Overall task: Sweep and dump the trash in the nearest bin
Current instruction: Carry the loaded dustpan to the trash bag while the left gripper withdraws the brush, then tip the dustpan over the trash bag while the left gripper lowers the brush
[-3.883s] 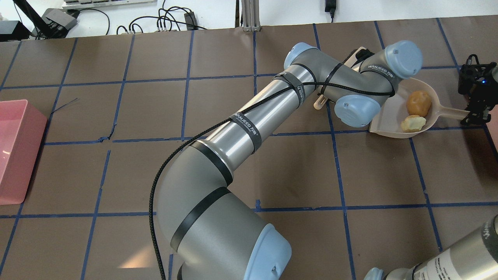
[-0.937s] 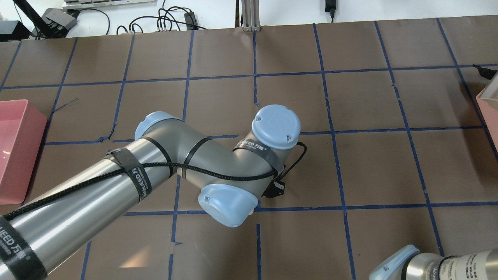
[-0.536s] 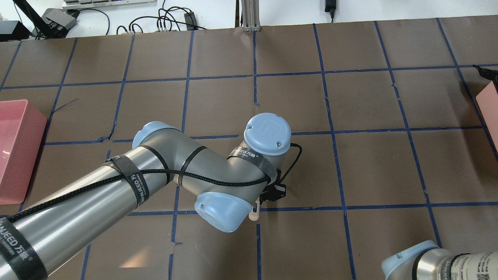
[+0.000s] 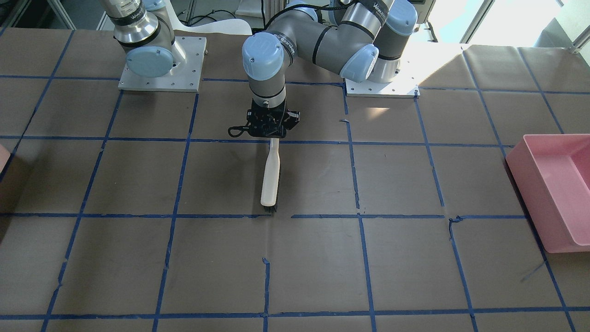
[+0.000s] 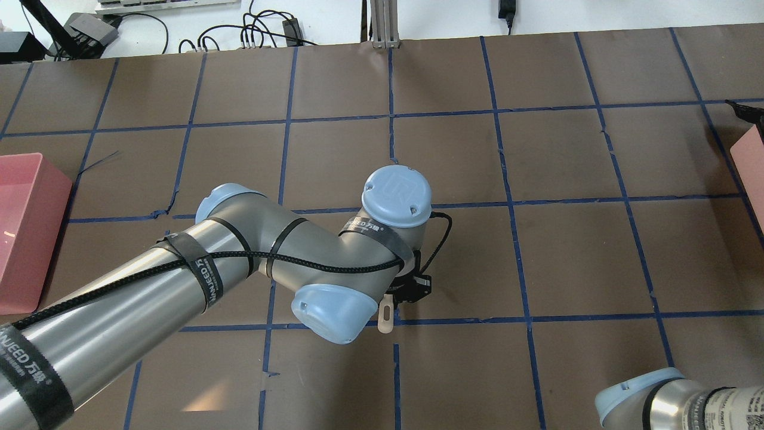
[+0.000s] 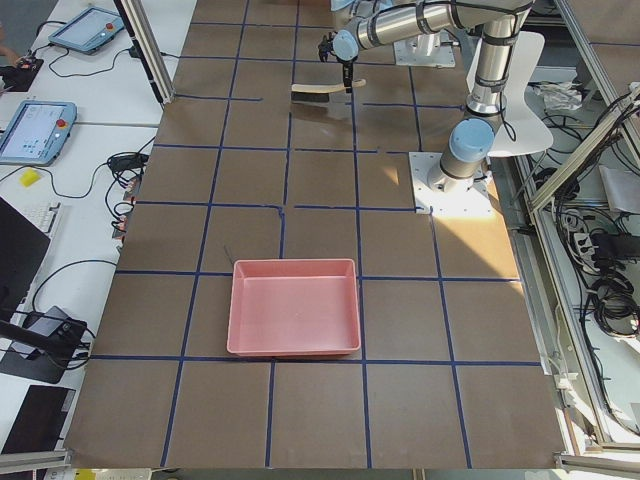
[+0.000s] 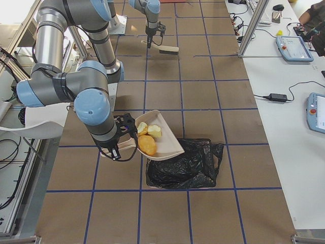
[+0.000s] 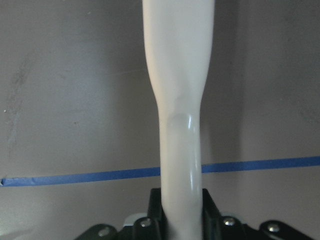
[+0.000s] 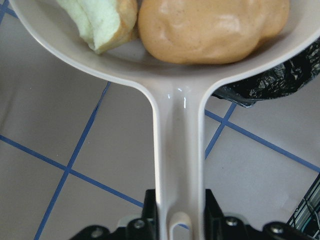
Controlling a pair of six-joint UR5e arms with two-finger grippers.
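Trash and dustpan gone from overhead view, right fingers clamped on its handle, left fingers clamping brush, drawn back mid-table

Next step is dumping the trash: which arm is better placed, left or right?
Right. The right pincer holds the dustpan with the trash in it, next to the black-bagged bin; the left pincer holds only the brush at mid-table.

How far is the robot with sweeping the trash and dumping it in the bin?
Done: all three trash lumps lie in the dustpan. In hand: the right gripper holds the dustpan by its handle, level, at the edge of the black-lined bin, while the left gripper holds the brush above the table. Left: tipping the trash lumps into the bin.
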